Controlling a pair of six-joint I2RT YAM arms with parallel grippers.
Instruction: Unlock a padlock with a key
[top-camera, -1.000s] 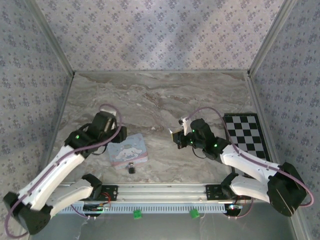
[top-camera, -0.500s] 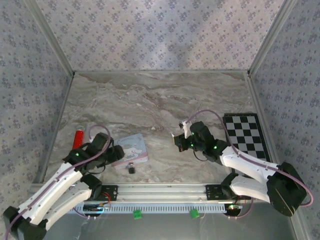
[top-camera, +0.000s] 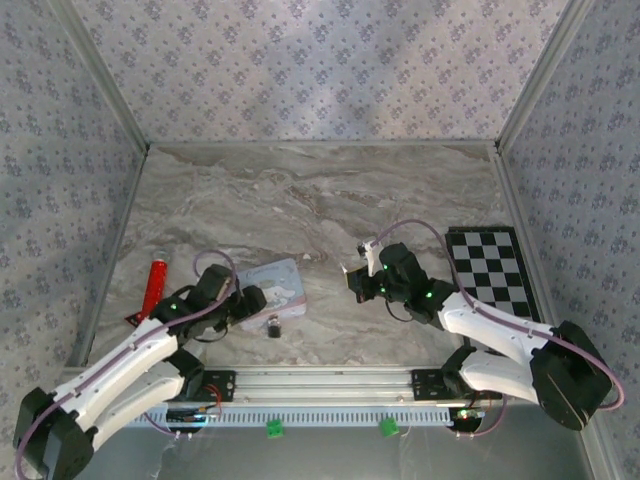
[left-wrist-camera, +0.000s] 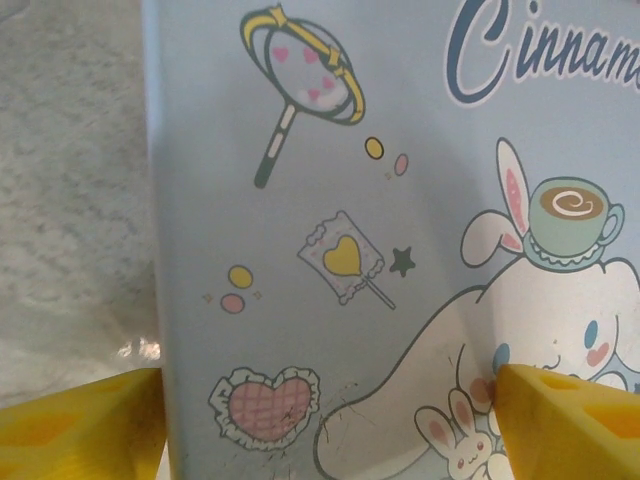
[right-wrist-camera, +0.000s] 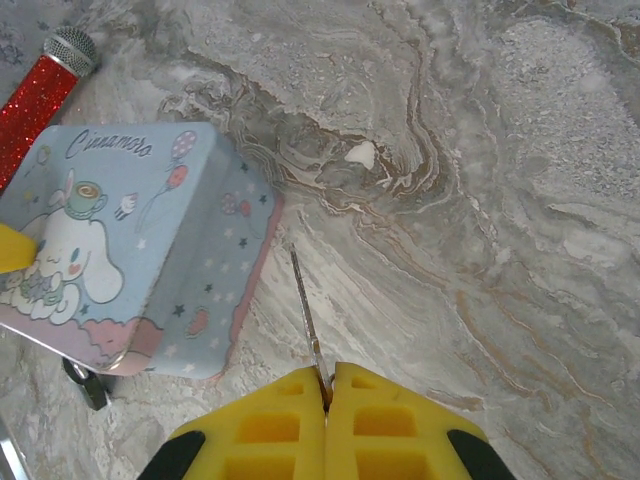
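The grey-veined marble worktop (top-camera: 300, 190) took up the middle of the overhead view, walled in by patterned panels. A black-and-white chequered mat (top-camera: 495, 268) lay at its right edge.

Left of centre sat the pale-blue square tin with a cartoon rabbit on its lid (top-camera: 275, 288). The left hand (top-camera: 247, 303) was at the tin's left side. In the left wrist view its yellow fingers (left-wrist-camera: 75, 425) stood wide apart with nothing clamped between them. One was beside the tin's (left-wrist-camera: 330, 200) left edge and the other was over the printed lid.

A red glittery toy microphone with a silver head (top-camera: 154, 286) lay further left, near the wall and apart from the tin.

The tiny near-black padlock (top-camera: 272, 326) lay on the worktop just below the tin's lower edge, in the lower middle of the overhead frame. Its long axis ran roughly up and down that frame. It was too small to tell which end carried the loop. In the right wrist view the padlock (right-wrist-camera: 88, 385) peeked out at the lower left, partly hidden by the tin's (right-wrist-camera: 120, 250) near corner.

The right hand (top-camera: 356, 280) hung right of centre, well apart from the padlock. Its fingers were pressed together on a thin metal key (right-wrist-camera: 305, 305). The blade pointed up the right wrist frame, leaning slightly left, just right of the tin.
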